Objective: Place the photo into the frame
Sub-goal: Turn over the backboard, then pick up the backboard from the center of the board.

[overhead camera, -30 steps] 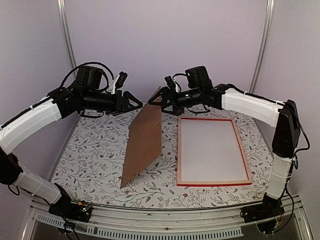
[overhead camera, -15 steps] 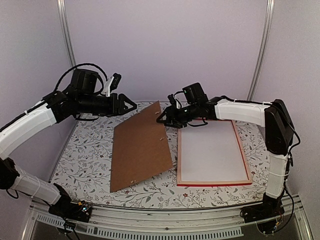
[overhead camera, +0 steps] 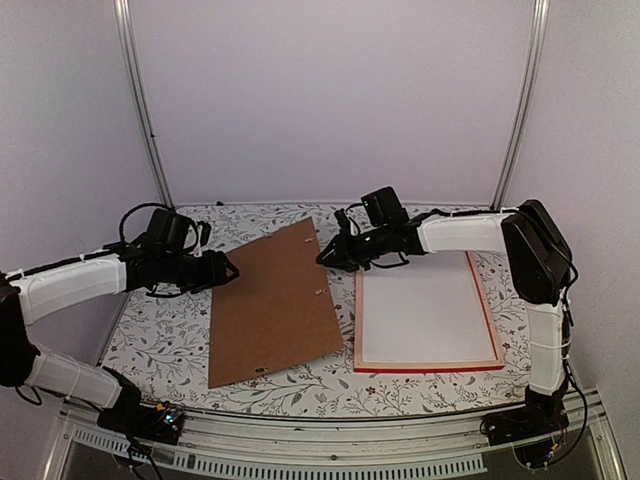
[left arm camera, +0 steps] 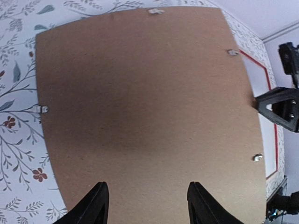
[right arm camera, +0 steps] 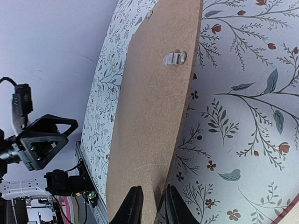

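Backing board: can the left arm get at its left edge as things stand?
Probably yes. The left gripper hangs open right at the left edge of the backing board, with nothing between them. The right gripper appears to pinch only the opposite edge.

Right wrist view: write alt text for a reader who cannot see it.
The right arm's fingers pinch the near edge of a brown board, which runs up the picture with a small metal clip on it. Flowered tablecloth lies to its right; the left arm's fingers show at far left.
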You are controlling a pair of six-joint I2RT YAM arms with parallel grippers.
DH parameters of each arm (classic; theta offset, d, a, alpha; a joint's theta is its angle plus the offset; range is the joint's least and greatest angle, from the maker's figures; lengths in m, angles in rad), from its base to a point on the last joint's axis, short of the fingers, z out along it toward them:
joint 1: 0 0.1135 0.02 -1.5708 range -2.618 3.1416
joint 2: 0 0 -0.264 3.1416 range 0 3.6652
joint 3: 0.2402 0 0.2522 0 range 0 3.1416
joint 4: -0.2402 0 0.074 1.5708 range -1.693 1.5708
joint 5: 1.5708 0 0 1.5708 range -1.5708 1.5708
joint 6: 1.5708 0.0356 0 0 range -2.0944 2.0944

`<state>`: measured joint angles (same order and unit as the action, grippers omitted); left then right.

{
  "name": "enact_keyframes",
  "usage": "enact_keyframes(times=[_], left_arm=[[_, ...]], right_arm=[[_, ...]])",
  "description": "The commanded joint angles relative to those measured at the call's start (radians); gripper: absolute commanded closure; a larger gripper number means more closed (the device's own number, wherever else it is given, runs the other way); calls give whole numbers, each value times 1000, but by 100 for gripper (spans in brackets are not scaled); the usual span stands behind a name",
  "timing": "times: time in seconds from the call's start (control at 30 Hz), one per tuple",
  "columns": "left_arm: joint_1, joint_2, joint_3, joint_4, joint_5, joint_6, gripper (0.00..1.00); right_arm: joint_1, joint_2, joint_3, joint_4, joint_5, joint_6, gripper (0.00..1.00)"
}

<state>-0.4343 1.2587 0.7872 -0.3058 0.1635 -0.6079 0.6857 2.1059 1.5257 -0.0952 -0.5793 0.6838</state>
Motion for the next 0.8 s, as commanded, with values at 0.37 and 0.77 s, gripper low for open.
enact_keyframes(times=[0.37,0.77], left_arm=[[174,141,-219,248,-4,-61,35],[211,126,-234,202,-108,-45,21]], right_arm=[[-6,77,-15,145,-73,33,81],[-7,73,-44,188,-99,46,81]])
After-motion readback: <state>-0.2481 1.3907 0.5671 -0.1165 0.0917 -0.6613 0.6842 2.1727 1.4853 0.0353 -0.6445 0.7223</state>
